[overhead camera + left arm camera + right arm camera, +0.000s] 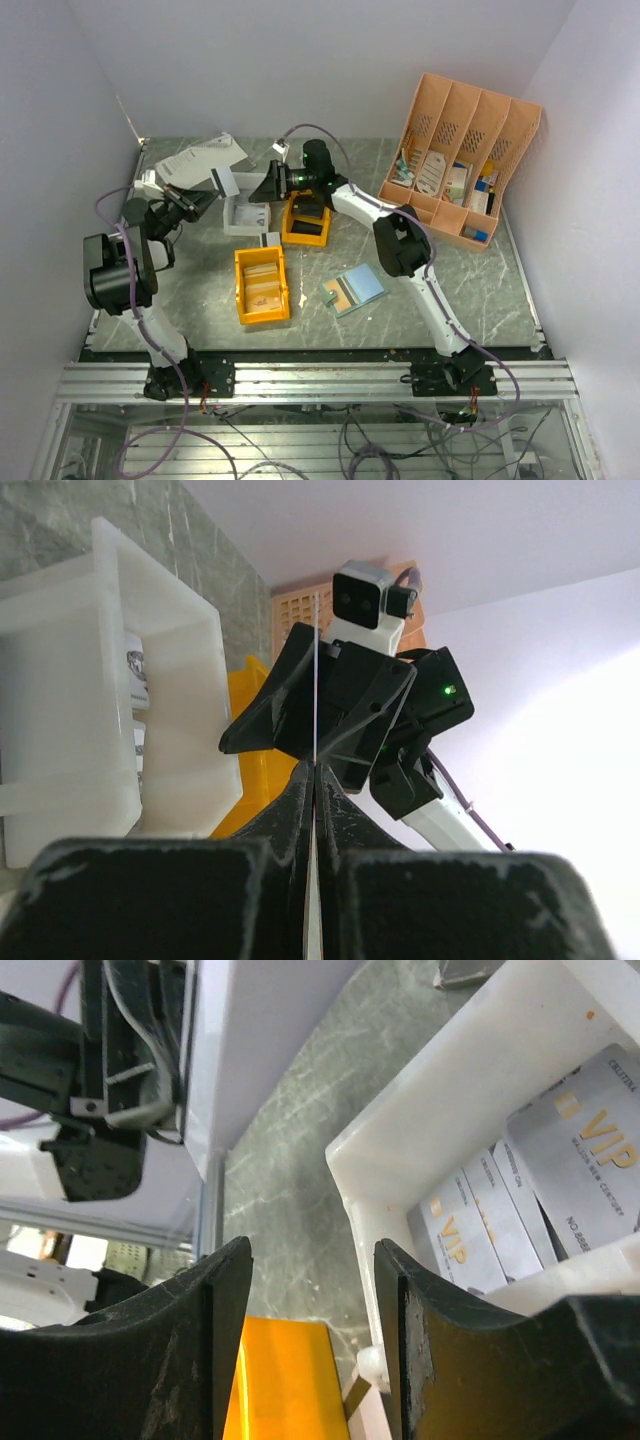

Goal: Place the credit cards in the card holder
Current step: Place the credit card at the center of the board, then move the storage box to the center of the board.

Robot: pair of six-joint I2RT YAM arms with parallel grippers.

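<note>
My left gripper [208, 192] is shut on a thin white credit card [226, 181], held above the table's back left. In the left wrist view the card [316, 670] shows edge-on, rising from between the closed fingers. My right gripper [268, 183] is open and empty, facing the card from the right, just apart from it. In the right wrist view its jaws [310, 1290] gape over the white tray's [400, 1130] corner, where silver VIP cards [570, 1150] lie. The card holder [353, 290] lies open on the table near the middle, light blue inside, away from both grippers.
A white tray [245, 216] sits below the grippers. Two yellow bins stand at centre [305, 222] and front left [262, 286]. A peach desk organiser [465, 160] stands back right. White papers [200, 160] lie back left. Walls close in on both sides.
</note>
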